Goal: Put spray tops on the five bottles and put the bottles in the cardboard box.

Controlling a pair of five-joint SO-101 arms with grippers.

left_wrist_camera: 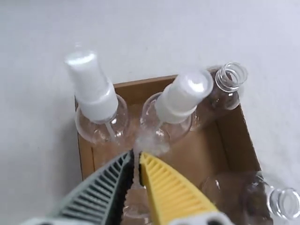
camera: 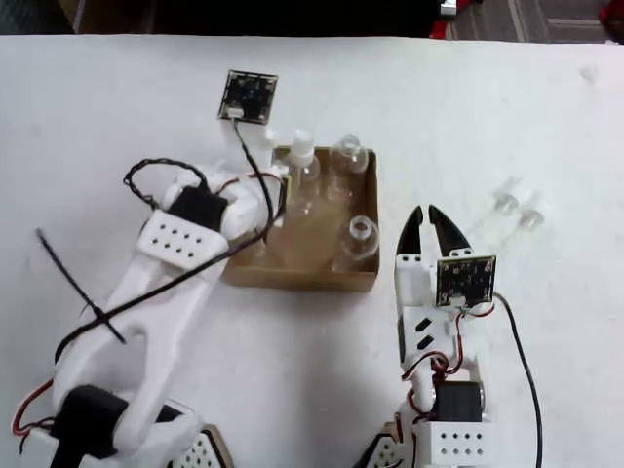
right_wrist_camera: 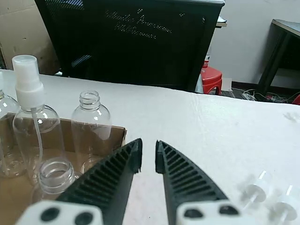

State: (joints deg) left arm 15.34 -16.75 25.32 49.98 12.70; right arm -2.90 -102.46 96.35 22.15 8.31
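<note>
The cardboard box point(camera: 302, 279) holds several clear bottles. In the left wrist view, two bottles carry white spray tops point(left_wrist_camera: 93, 86) point(left_wrist_camera: 185, 93), and two stand open-necked point(left_wrist_camera: 230, 77) point(left_wrist_camera: 283, 202). My left gripper point(left_wrist_camera: 136, 155), with grey and yellow fingers, is over the box and shut on a thin clear spray top point(left_wrist_camera: 137, 171) above another bottle point(left_wrist_camera: 133, 208). My right gripper point(camera: 429, 216) point(right_wrist_camera: 148, 157) rests open and empty on the table just right of the box. Two loose spray tops point(camera: 506, 203) point(camera: 530, 216) lie to its right.
The left arm point(camera: 185, 253) lies across the box's left side, with cables looping around it. A black chair point(right_wrist_camera: 140, 42) stands beyond the table's far edge. White tabletop point(camera: 487, 107) stretches around the box.
</note>
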